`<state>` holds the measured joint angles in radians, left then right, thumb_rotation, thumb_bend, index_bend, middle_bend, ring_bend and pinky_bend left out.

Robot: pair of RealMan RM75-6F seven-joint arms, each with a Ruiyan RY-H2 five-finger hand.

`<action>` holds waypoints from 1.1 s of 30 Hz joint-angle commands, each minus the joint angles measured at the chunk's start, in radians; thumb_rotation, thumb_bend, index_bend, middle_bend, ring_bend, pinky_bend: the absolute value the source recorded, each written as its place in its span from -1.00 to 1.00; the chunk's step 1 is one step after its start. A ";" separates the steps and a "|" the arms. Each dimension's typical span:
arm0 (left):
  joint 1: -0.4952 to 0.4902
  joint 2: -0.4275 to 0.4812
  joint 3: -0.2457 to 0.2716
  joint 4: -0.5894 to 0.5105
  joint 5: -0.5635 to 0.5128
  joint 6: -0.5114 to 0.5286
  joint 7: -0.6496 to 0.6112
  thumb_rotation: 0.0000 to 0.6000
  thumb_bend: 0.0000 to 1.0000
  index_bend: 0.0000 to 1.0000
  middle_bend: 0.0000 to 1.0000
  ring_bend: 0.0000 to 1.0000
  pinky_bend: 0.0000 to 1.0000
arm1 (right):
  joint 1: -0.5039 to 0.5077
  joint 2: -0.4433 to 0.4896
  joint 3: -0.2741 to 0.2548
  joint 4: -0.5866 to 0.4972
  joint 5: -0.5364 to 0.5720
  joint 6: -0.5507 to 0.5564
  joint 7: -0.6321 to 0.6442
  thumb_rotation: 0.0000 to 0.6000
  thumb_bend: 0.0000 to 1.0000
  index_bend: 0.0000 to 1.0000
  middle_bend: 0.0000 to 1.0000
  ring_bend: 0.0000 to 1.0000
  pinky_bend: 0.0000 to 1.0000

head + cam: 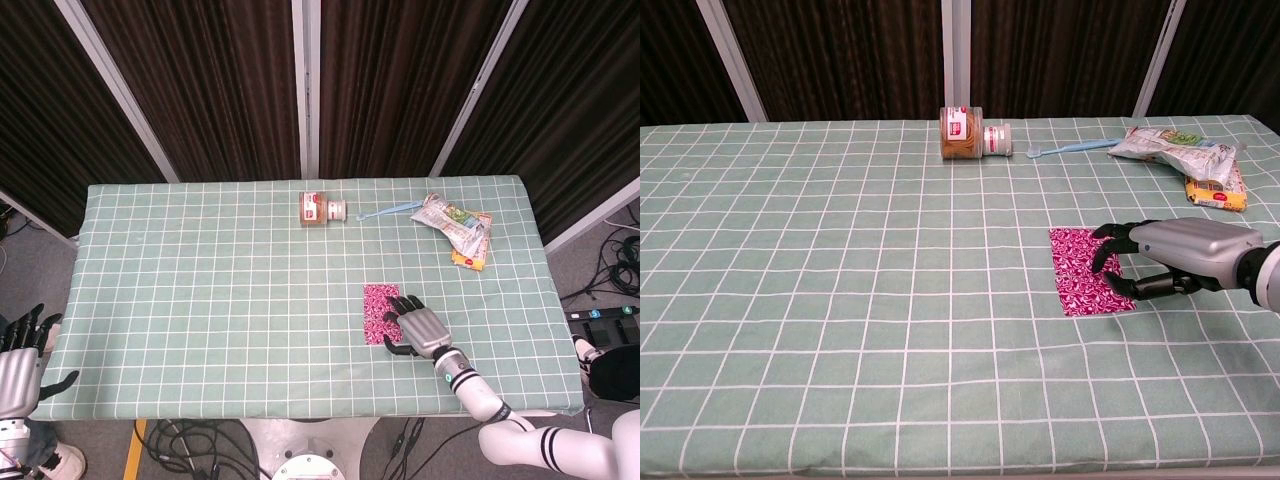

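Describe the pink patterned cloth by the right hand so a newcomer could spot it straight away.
On the green checked tablecloth, look to the near right part, well in front of the jar and the snack bags. The pink patterned cloth lies flat under the fingertips of the right hand. It is the only flat magenta rectangle there.

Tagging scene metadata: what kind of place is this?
Probably a lab teleoperation bay, not a home: dark curtains behind metal posts, loose cables on the floor, and a table under a green checked cloth.
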<state>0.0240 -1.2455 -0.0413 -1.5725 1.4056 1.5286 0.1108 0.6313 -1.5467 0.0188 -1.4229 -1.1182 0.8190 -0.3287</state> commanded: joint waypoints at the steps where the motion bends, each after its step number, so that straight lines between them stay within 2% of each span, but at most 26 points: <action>1: 0.001 0.001 0.000 0.000 -0.002 0.000 0.001 1.00 -0.65 -0.55 -0.71 -0.79 -0.75 | 0.017 -0.027 0.024 0.039 0.016 -0.021 0.017 -0.71 -0.08 -0.50 -0.99 -1.00 -1.00; 10: 0.003 0.004 0.000 -0.002 -0.005 0.000 0.002 1.00 -0.65 -0.55 -0.71 -0.79 -0.75 | 0.050 -0.081 0.046 0.078 -0.008 -0.040 0.037 -0.70 -0.09 -0.50 -0.99 -1.00 -1.00; 19: 0.004 0.003 0.000 0.001 -0.008 -0.002 -0.001 1.00 -0.65 -0.55 -0.71 -0.79 -0.75 | 0.070 -0.106 0.051 0.113 0.024 -0.065 0.016 -0.69 -0.09 -0.50 -0.99 -1.00 -1.00; 33: 0.001 0.001 0.000 -0.001 -0.002 -0.003 0.003 1.00 -0.65 -0.55 -0.71 -0.79 -0.75 | 0.041 -0.056 0.015 0.099 0.036 -0.044 -0.004 -0.71 -0.09 -0.50 -1.00 -1.00 -1.00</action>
<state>0.0248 -1.2446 -0.0419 -1.5738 1.4035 1.5251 0.1142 0.6744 -1.6041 0.0360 -1.3228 -1.0833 0.7734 -0.3313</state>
